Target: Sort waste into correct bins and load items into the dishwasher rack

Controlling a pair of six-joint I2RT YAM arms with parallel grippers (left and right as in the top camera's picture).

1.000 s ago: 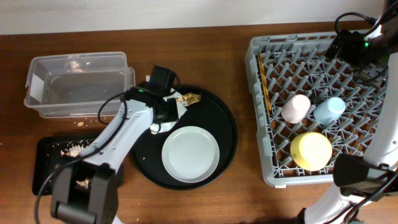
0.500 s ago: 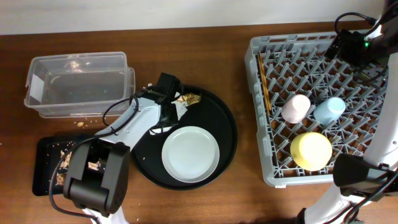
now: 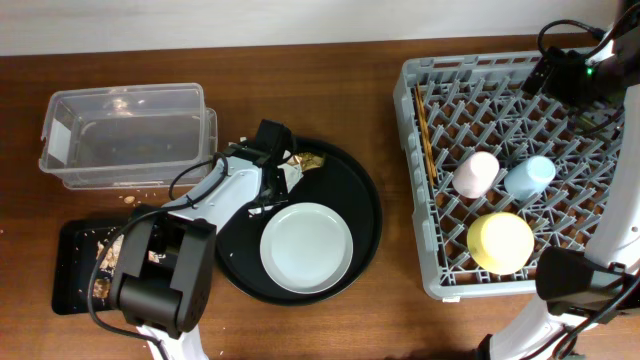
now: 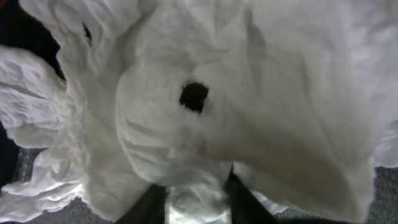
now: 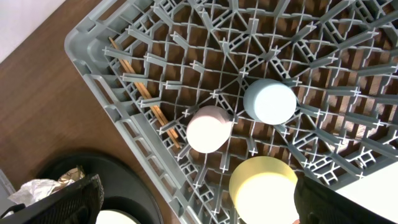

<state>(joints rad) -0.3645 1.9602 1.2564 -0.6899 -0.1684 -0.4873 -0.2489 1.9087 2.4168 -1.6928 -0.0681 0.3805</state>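
Four items are sitting in the rack point(image 3: 440, 282): pink cup point(image 3: 476, 173), blue cup point(image 3: 529, 178), yellow bowl point(image 3: 500, 242), chopsticks point(image 3: 424, 135). Left gripper point(image 4: 196, 208) is pinching the tissue point(image 4: 261, 93) at the round tray's point(image 3: 365, 215) far-left edge; wrapper point(image 3: 308, 159) and plate point(image 3: 306, 247) are waiting there too. Right gripper point(image 5: 199, 193) is hanging wide open above the rack.

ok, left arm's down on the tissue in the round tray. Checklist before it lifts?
1. Tissue between the left gripper's fingers: ok, it fills the gap in the wrist view.
2. Grip firm enough to lift: cannot tell.
3. Gold wrapper outside the pinch: cannot tell; it lies right beside the fingers.
4. Clear tub reachable: ok, open-topped, no arm over it.
5. Plate out of the way: ok, it lies flat on the round black tray, apart from the pinch.
6. Right gripper out of the way: ok, open and empty over the rack.
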